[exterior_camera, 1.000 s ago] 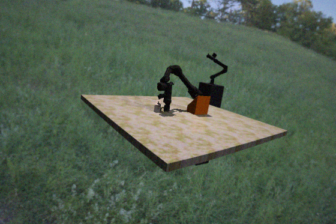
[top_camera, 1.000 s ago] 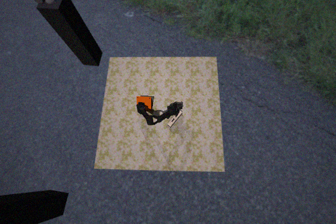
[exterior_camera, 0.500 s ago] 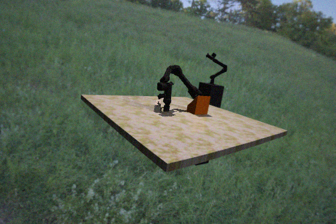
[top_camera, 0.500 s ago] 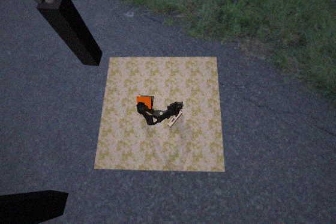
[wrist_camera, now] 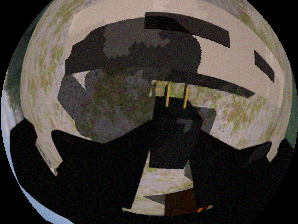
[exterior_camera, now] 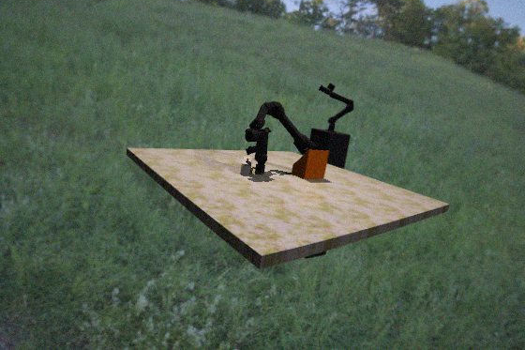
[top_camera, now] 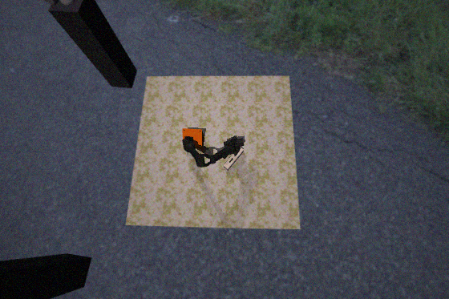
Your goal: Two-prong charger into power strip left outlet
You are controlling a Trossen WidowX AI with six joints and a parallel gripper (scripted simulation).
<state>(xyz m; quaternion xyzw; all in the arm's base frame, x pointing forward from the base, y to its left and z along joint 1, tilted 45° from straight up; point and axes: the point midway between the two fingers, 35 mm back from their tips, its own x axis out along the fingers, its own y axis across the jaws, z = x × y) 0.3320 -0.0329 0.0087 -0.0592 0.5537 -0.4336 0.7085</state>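
Note:
My gripper [top_camera: 234, 146] [exterior_camera: 259, 168] [wrist_camera: 169, 125] points down at the table and is shut on the dark two-prong charger [wrist_camera: 170, 150]. In the wrist view its two gold prongs [wrist_camera: 168, 95] stick out ahead of the fingers, straight and side by side. The pale power strip [top_camera: 233, 161] [exterior_camera: 246, 169] [wrist_camera: 242, 52] lies flat on the table right beside and just beyond the gripper. In the wrist view dark outlet slots show on its top face. The prong tips hang close to the strip's near edge, and I cannot tell if they touch it. I cannot tell which outlet they face.
The arm's orange base block [top_camera: 192, 135] [exterior_camera: 311, 164] stands near the table middle, behind the gripper. A black box with a second arm [exterior_camera: 330, 145] stands at the table's far edge. A black post [top_camera: 92, 38] leans over the upper left.

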